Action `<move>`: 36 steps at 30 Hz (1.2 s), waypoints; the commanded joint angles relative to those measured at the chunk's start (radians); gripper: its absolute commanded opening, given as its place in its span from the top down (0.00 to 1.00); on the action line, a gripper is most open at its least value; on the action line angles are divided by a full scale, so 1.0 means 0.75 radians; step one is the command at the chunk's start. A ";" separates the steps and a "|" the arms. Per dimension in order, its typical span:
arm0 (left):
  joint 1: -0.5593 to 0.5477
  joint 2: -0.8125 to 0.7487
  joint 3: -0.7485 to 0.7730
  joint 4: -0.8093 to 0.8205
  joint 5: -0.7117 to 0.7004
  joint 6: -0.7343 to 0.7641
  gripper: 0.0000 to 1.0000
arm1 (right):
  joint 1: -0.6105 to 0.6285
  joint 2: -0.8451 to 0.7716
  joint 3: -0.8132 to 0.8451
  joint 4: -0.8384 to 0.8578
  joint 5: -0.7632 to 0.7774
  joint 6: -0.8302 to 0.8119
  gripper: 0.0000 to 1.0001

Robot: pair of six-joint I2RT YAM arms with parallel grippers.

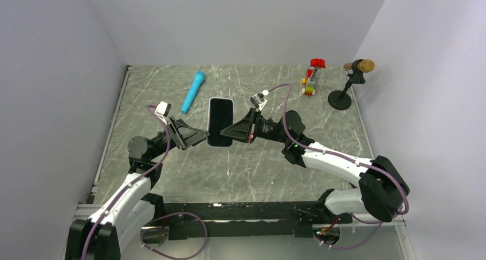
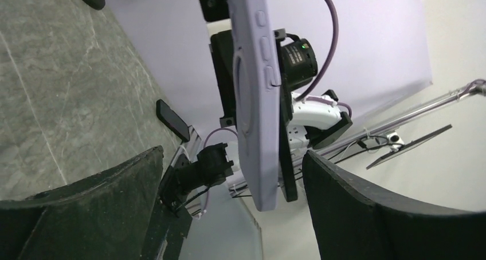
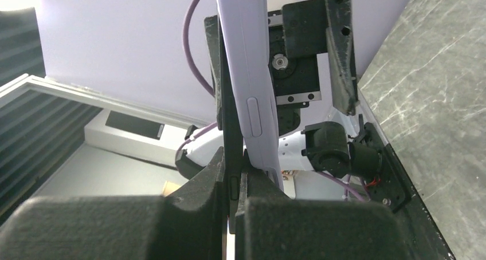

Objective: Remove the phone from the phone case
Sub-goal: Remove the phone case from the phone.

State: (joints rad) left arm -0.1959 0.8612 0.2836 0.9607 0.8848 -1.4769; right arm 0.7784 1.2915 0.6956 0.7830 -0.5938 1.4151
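The black phone (image 1: 220, 121) hangs above the table's middle, screen up, inside the pale blue-grey phone case (image 2: 255, 99). My right gripper (image 1: 228, 132) is shut on the phone's right edge. In the right wrist view its fingers (image 3: 189, 214) pinch the dark phone edge (image 3: 231, 128), while the phone case (image 3: 246, 71) stands peeled away from it on one side. My left gripper (image 1: 200, 137) is open at the phone's left edge. In the left wrist view the case's end and the phone (image 2: 285, 157) sit between its spread fingers (image 2: 367, 208), touching neither.
A blue cylinder (image 1: 193, 91) lies on the marble table behind the phone. At the back right stand a small stack of coloured bricks (image 1: 311, 79) and a black stand with a brown head (image 1: 349, 82). Grey walls enclose three sides.
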 commanded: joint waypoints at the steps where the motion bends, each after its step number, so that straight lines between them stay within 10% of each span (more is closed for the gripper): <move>1: 0.006 -0.133 0.023 -0.207 -0.007 0.197 0.10 | -0.003 -0.029 0.041 0.163 -0.053 0.002 1.00; 13: 0.007 -0.272 0.069 -0.568 -0.085 0.387 0.32 | -0.003 -0.030 0.034 0.194 -0.074 0.006 1.00; 21: 0.007 -0.194 0.025 -0.380 -0.081 0.289 0.01 | -0.003 -0.016 0.038 0.196 -0.090 0.011 1.00; 36: 0.006 -0.346 -0.011 -0.457 -0.155 0.313 0.01 | -0.003 -0.035 -0.032 0.273 -0.085 0.048 1.00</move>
State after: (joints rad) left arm -0.1951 0.6281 0.2970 0.6113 0.8013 -1.2594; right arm 0.7727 1.3025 0.6712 0.8402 -0.6453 1.4330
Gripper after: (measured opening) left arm 0.991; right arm 0.071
